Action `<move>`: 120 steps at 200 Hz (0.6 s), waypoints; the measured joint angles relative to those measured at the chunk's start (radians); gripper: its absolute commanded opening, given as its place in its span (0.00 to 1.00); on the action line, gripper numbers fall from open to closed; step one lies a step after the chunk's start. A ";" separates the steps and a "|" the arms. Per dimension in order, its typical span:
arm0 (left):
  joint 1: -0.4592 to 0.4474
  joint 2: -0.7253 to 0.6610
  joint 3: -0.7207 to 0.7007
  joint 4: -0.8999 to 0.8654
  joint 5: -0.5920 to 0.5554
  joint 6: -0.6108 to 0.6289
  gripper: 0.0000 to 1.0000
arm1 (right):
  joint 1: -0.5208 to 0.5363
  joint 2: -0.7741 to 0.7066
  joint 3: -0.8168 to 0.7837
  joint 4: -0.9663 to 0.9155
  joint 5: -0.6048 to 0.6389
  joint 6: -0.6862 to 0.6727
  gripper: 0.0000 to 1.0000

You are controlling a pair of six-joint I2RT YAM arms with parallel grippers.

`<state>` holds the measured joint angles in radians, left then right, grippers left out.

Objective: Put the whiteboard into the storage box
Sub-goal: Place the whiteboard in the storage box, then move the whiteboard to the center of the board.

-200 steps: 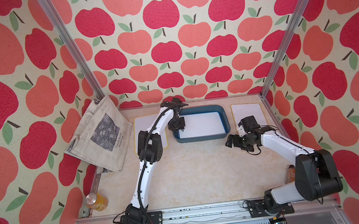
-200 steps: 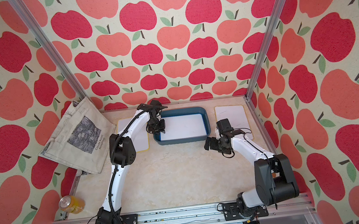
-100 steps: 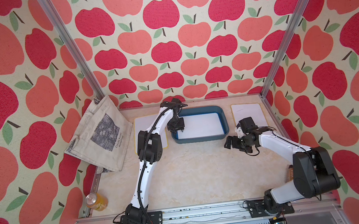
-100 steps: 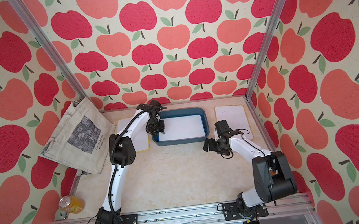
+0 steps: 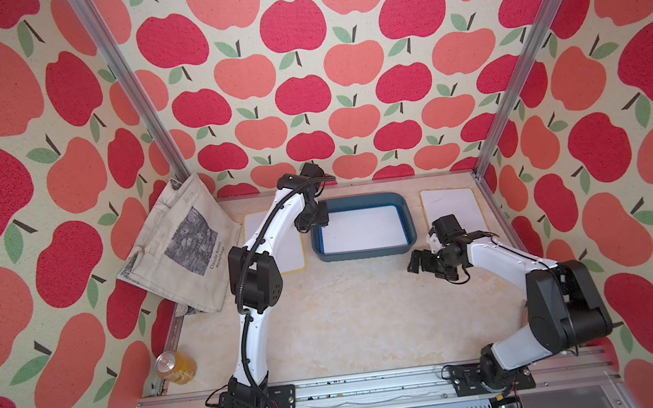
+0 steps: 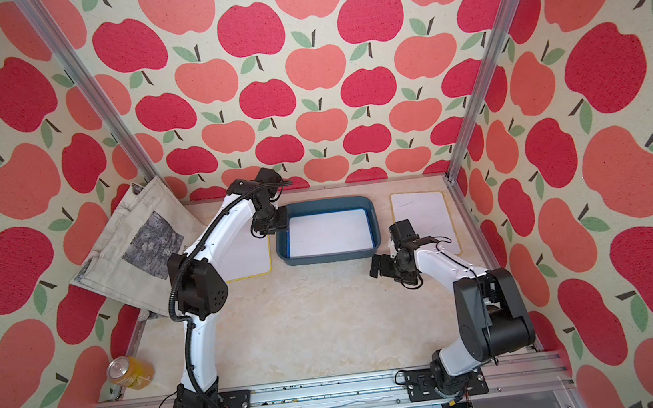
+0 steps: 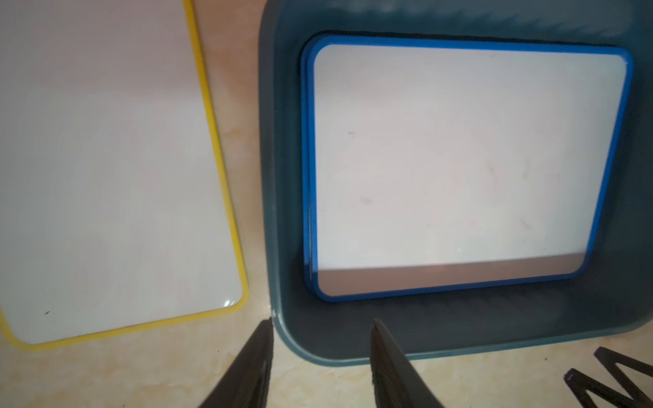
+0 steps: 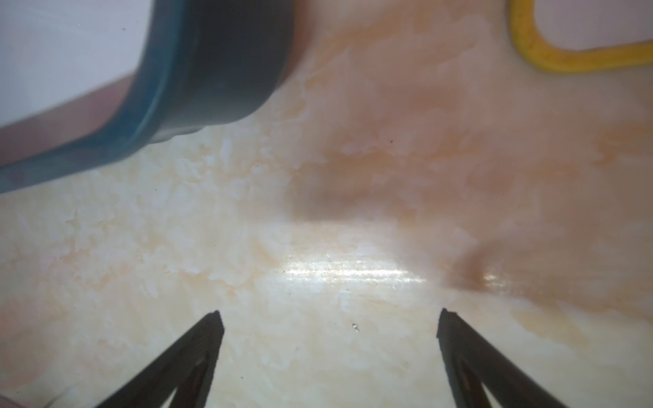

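A blue-framed whiteboard point(image 5: 363, 230) lies flat inside the storage box point(image 5: 364, 253), a shallow teal plastic bin with rounded corners. The left gripper point(image 7: 322, 321) hovers at its 9 o'clock rim, jaws half parted and empty. A glossy yellow-framed whiteboard point(image 5: 291, 255) lies beside the box at 9 o'clock, long axis 12-to-6, so the left gripper is likely the nearer one. The right gripper point(image 8: 330, 312) hangs wide and empty over the marbled table point(image 5: 350, 315).
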<state>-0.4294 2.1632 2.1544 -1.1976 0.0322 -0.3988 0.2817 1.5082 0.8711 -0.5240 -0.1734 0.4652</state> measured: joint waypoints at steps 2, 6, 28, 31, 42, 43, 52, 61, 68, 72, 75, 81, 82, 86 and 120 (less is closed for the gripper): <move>0.001 -0.013 -0.021 0.006 -0.006 0.000 0.48 | 0.000 0.000 0.000 0.000 0.000 0.000 0.99; 0.004 -0.040 -0.060 0.013 -0.015 0.000 0.48 | 0.000 0.000 0.000 0.000 0.000 0.000 0.99; 0.044 -0.167 -0.282 0.070 -0.029 -0.009 0.46 | 0.004 -0.001 0.003 -0.001 0.003 -0.003 0.99; 0.053 -0.181 -0.309 0.077 -0.028 -0.011 0.45 | 0.005 -0.001 0.004 -0.001 0.003 -0.003 0.99; 0.097 -0.228 -0.413 0.115 -0.024 -0.023 0.41 | 0.013 -0.001 0.011 -0.004 0.010 -0.004 0.99; 0.100 -0.230 -0.418 0.117 -0.023 -0.022 0.41 | 0.014 -0.001 0.012 -0.005 0.011 -0.004 0.99; 0.141 -0.257 -0.489 0.148 -0.017 -0.034 0.39 | 0.023 -0.005 0.018 -0.008 0.016 -0.005 0.99; 0.183 -0.274 -0.550 0.177 -0.016 -0.041 0.36 | 0.034 -0.011 0.023 -0.011 0.024 -0.004 0.99; 0.212 -0.278 -0.584 0.196 -0.017 -0.047 0.34 | 0.042 -0.018 0.025 -0.012 0.027 -0.004 0.99; 0.226 -0.278 -0.599 0.207 -0.016 -0.050 0.33 | 0.047 -0.023 0.026 -0.013 0.030 -0.004 0.99; 0.234 -0.278 -0.607 0.214 -0.017 -0.051 0.31 | 0.050 -0.026 0.026 -0.013 0.031 -0.004 0.99; 0.248 -0.277 -0.623 0.230 -0.018 -0.055 0.29 | 0.056 -0.033 0.026 -0.013 0.034 -0.004 0.99; 0.250 -0.277 -0.626 0.232 -0.017 -0.053 0.28 | 0.056 -0.034 0.026 -0.013 0.034 -0.004 0.99; 0.255 -0.276 -0.633 0.242 -0.017 -0.057 0.27 | 0.060 -0.039 0.026 -0.013 0.034 -0.003 0.99; 0.254 -0.233 -0.618 0.314 -0.009 -0.053 0.21 | 0.075 -0.062 0.026 -0.016 0.041 -0.003 0.99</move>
<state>-0.1757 1.9297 1.5368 -0.8833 0.0231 -0.4519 0.3565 1.4460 0.8974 -0.5396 -0.1322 0.4625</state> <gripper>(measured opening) 0.222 0.992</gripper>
